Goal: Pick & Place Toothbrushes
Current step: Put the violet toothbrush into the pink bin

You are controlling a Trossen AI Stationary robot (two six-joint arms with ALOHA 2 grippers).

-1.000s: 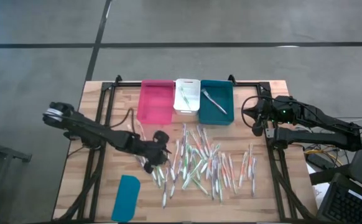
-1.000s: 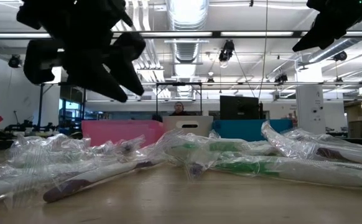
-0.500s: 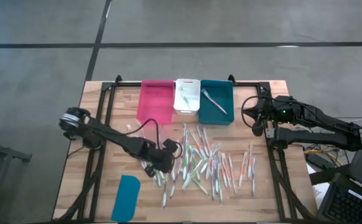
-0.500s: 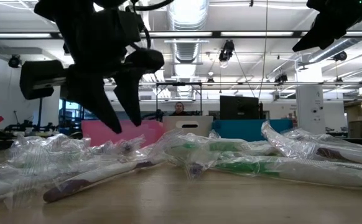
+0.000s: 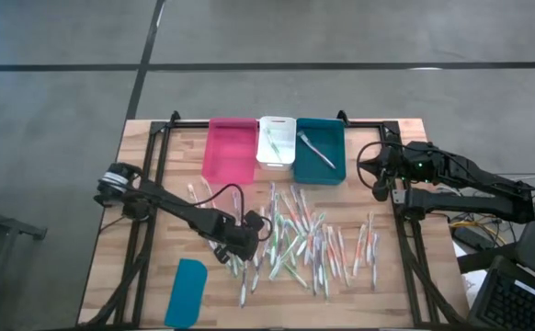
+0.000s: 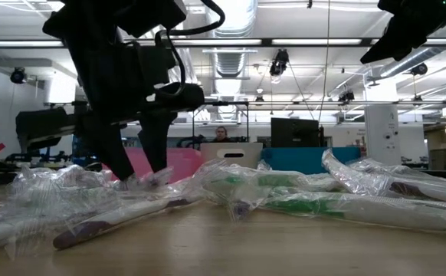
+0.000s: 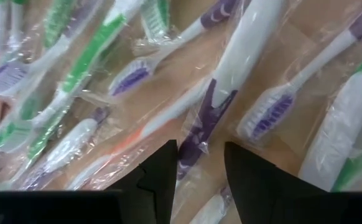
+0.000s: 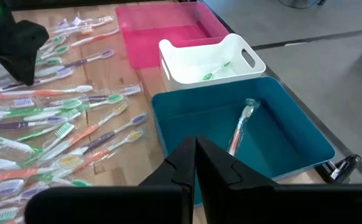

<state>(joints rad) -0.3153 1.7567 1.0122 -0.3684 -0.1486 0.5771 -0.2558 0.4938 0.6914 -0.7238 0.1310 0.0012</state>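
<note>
The left claw (image 5: 246, 241) stands parted over a purple-handled toothbrush (image 7: 221, 99) at the left edge of the toothbrushes (image 5: 300, 239) scattered across the bench (image 5: 387, 294), its fingers straddling the wrapped handle, not yet clenched. The right claw (image 8: 195, 155) waits clenched and empty beside the teal bin (image 5: 320, 152). Slick, overlapping wrappers could let the handle slide free, or drag a neighbouring brush along.

three bins (image 5: 275, 147), one lid (image 5: 187, 291), dozens of toothbrushes (image 5: 300, 239)
</note>
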